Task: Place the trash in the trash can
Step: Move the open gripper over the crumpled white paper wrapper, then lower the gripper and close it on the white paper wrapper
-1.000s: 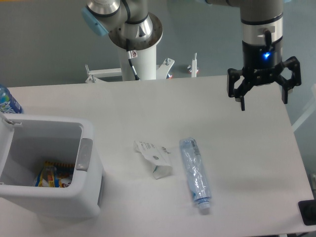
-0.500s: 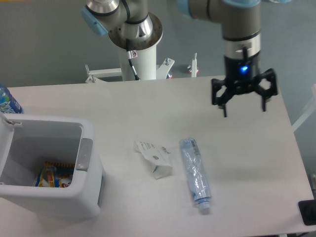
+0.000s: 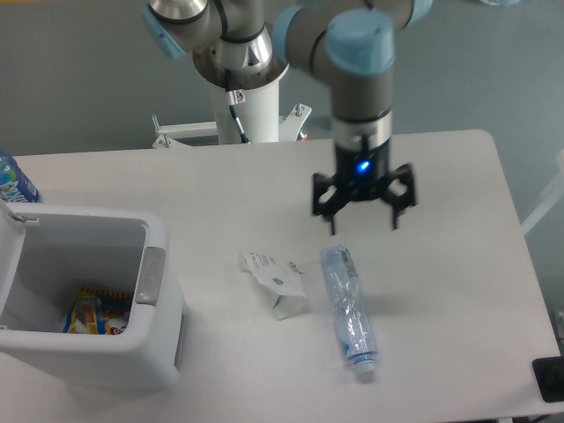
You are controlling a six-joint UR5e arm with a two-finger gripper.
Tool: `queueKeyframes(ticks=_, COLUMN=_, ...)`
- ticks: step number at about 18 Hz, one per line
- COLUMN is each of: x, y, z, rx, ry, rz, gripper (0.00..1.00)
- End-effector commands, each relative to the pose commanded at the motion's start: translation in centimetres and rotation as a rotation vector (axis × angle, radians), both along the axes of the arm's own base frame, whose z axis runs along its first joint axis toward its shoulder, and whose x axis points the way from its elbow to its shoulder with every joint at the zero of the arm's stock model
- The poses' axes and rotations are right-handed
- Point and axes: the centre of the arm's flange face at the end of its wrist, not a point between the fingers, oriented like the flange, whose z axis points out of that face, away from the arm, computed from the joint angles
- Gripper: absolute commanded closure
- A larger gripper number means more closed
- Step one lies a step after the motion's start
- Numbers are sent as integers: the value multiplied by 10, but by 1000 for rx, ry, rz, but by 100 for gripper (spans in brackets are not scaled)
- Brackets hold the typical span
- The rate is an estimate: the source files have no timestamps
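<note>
Two pieces of trash lie on the white table: a crumpled white paper carton (image 3: 274,282) near the middle, and to its right a crushed clear plastic bottle (image 3: 347,310) with its white cap toward the front edge. My gripper (image 3: 363,226) hangs open high above and behind the bottle's far end, nothing between its fingers. The trash can (image 3: 159,339), a boxy white bin with a grey latch tab, stands at the front left, with colourful wrappers inside it.
A bottle with a blue label (image 3: 13,181) peeks out behind the bin at the left edge. The robot's base column (image 3: 245,79) rises at the back of the table. A dark object (image 3: 550,379) sits at the front right corner.
The open gripper has swept left and slightly toward the front, from the table's far right to high above the bottle's far end. The carton, bottle and bin have not moved.
</note>
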Motion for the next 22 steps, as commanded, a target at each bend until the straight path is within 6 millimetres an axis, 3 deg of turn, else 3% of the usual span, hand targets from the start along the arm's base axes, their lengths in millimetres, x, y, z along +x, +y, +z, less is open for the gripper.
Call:
queueKeyframes(ticks=3, x=14, y=23, z=-35, rx=-29, ry=-63, rz=31, gripper=0)
queueKeyframes(ticks=5, x=17, y=30, z=-39, rx=-29, ry=-77, rz=54, gripper=0)
queueKeyframes(ticks=8, x=30, y=44, z=-67, rx=-68, ry=-106, rz=29, gripper=0)
queueKeyframes(ticks=15, x=52, y=63, z=-85, rx=-84, ry=-143, rz=61, gripper=0)
queueKeyframes(ticks=18, x=52, y=67, z=-100, rx=-98, ry=-164, rz=104, gripper=0)
queueKeyframes(ticks=22, x=50, y=65, z=-101, rx=-116, ry=-148, rz=131, gripper=0)
